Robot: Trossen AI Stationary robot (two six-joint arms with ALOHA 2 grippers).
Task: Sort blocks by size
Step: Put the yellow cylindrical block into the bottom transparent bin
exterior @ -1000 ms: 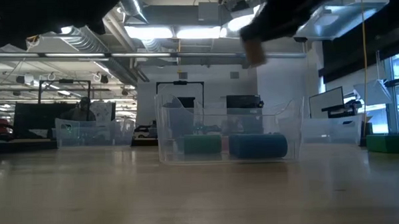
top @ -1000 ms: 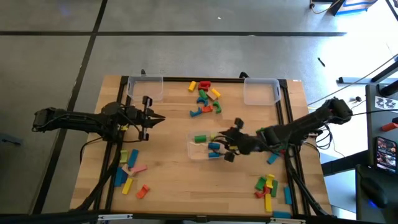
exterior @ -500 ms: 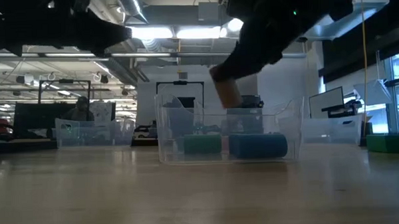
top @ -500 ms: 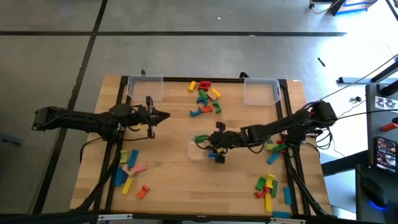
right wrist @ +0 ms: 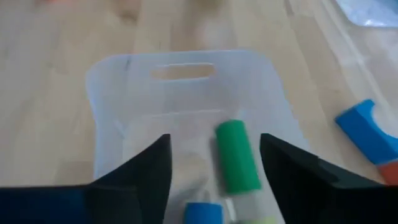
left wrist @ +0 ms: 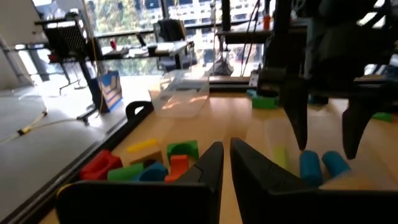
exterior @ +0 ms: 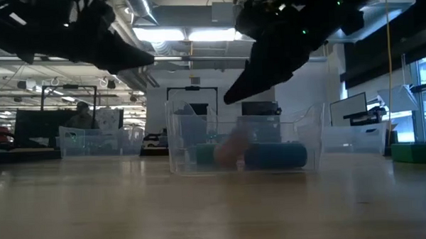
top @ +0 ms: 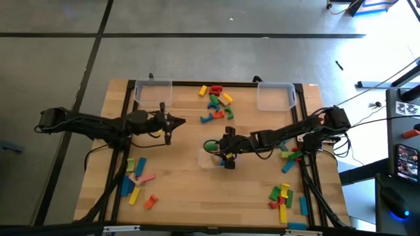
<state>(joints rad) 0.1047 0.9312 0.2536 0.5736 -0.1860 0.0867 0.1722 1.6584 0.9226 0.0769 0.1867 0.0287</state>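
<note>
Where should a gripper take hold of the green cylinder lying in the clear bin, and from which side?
Grip the green cylinder across its middle, from straight above: it lies on its side in the clear bin, whose walls block a sideways approach. The open right gripper hangs above it; closing across the round sides seems best.

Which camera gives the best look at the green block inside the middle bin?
The right wrist view: the green block shows clearly between the fingers, lying in the clear bin. The high view shows a small speck, the low view a blur behind plastic, the left wrist view nothing clear.
</note>
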